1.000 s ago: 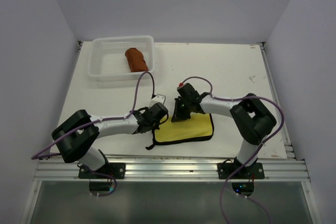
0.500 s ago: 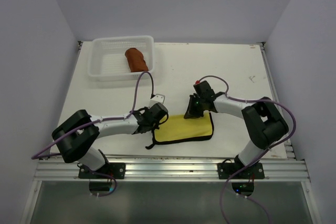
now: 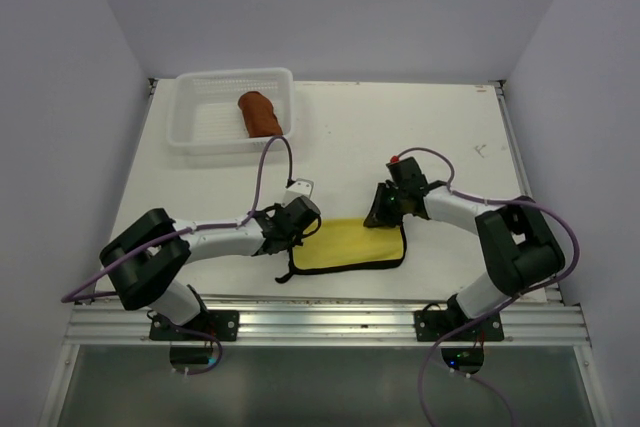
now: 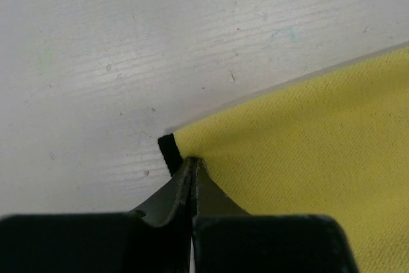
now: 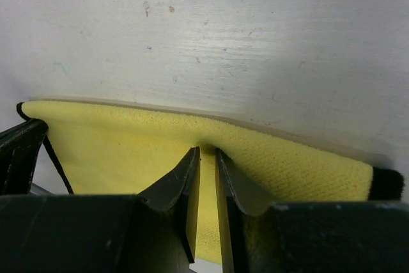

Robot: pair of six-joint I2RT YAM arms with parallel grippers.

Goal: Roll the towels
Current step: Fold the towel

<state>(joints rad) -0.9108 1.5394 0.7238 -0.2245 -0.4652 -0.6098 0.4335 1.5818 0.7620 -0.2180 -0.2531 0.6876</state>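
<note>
The yellow towel (image 3: 350,245) with its black hem lies flat near the table's front edge. My left gripper (image 3: 297,231) is shut on the towel's far left corner (image 4: 307,132), its fingertips (image 4: 193,162) pinched together right beside the dark hem. My right gripper (image 3: 379,215) is at the towel's far right edge. Its jaws (image 5: 208,151) stand a narrow gap apart, with the yellow cloth (image 5: 128,139) showing in the gap. The rust-brown towel (image 3: 260,113) lies rolled inside the basket.
A white mesh basket (image 3: 200,137) stands at the back left of the white table. Each arm trails a purple cable (image 3: 262,172) over the table. The metal rail (image 3: 320,322) with both arm bases runs along the near edge.
My right gripper has moved to the right along the towel's far edge, and its jaws have parted slightly. The left gripper has kept its hold and place.
</note>
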